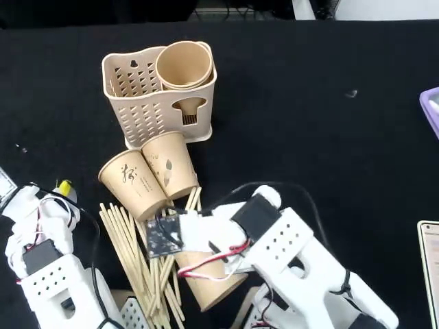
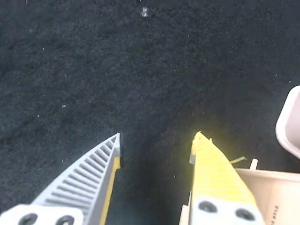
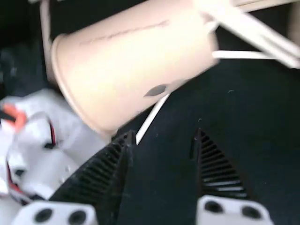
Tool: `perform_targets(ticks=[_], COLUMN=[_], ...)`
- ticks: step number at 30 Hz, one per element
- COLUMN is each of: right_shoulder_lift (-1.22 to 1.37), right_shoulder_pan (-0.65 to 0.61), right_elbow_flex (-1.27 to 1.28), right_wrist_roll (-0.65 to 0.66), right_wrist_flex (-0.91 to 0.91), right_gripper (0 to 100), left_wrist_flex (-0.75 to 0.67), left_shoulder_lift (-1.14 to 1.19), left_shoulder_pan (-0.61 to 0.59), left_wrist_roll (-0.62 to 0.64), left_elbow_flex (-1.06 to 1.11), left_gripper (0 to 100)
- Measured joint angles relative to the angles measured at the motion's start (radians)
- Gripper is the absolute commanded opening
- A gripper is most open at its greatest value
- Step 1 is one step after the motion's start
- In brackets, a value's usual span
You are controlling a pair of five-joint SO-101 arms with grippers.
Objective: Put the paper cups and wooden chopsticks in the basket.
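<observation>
left end effector (image 2: 157, 138) spread, empty, over table (image 2: 93, 70); right end effector (image 3: 164, 135) spread beside tipped paper cup (image 3: 136, 70).

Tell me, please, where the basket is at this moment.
In the high view, the basket stands upright on the far left half of the table, stacked cups in its right-hand compartment, two loose cups lying just in front.

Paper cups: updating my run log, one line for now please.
basket: stacked cups | table: loose cups, chopsticks | left gripper: open | right gripper: open near fallen cup
</observation>
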Motion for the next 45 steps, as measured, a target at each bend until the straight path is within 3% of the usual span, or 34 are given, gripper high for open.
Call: perform_targets(ticks=[8,15,19,27,33,36,41,45], right_shoulder_lift=[0.055,0.078,0.074,0.08,0.098,0.098,0.092,-0.037], right_shoulder_pan=[-0.353,-0.379,-0.252,0.201,0.483,0.537,0.511,0.47], right_elbow_flex=[0.054,0.114,0.144,0.163,0.057,-0.009,-0.133,-0.129], right_wrist_roll=[-0.299,-0.354,-0.292,-0.048,0.026,0.02,0.015,0.16], right_wrist_flex=[-0.115,-0.201,-0.203,-0.203,-0.204,-0.187,-0.026,-0.002], right_gripper=[19.4,19.2,19.2,19.4,19.4,19.4,19.5,19.5], left_wrist_flex=[-0.009,-0.009,-0.009,-0.009,-0.009,-0.009,-0.009,-0.009], left_shoulder_lift=[0.0,0.0,0.0,0.0,0.0,0.0,0.0,0.0], left_shoulder_pan=[-0.017,-0.031,-0.031,-0.031,-0.031,-0.031,-0.031,-0.031], left_wrist_roll=[0.0,0.0,0.0,0.0,0.0,0.0,0.0,0.0], left_elbow_flex=[0.0,0.0,0.0,-0.006,-0.006,-0.006,-0.006,-0.006], left_gripper=[25,25,25,25,25,25,25,25])
